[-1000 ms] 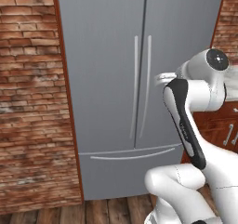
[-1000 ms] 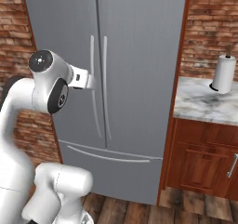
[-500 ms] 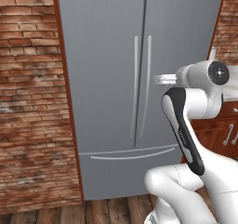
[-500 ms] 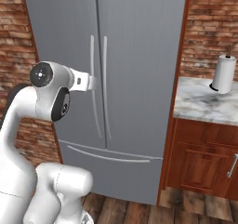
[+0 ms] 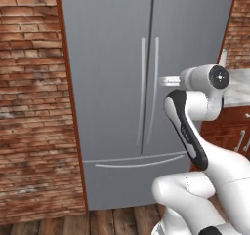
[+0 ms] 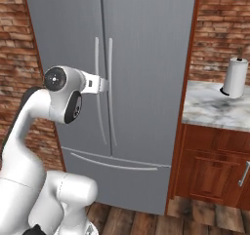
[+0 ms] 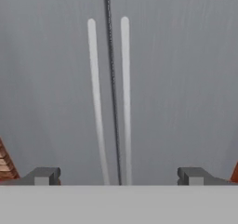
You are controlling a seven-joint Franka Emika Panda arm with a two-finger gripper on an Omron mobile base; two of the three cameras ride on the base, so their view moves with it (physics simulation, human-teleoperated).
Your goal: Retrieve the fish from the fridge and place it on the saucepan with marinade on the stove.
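the fridge is seen shut, both grey doors closed, the two long vertical handles standing side by side at the centre seam. in the hand view the gripper is pointed straight at that seam, and its two dark fingertips are held wide apart, nothing between them. the left door handle is seen rising a little left of the middle, and the right door handle beside it, nearer the middle of the gap; the dark seam is caught between the two handles. both handles are framed between the fingertips, ahead of them and not touched.

from the left base view the white arm is seen bent up in front of the right door, and the hand's pale end is stretched toward the handles at about mid-height, just short of them. the bottom drawer's curved pull is seen well below the fingers. in the right base view a paper towel roll is seen standing on a marble counter, well off to the right of the fingers, over a wooden cabinet. brick wall is seen to the left of the fridge. the fish is not to be seen with the doors closed.
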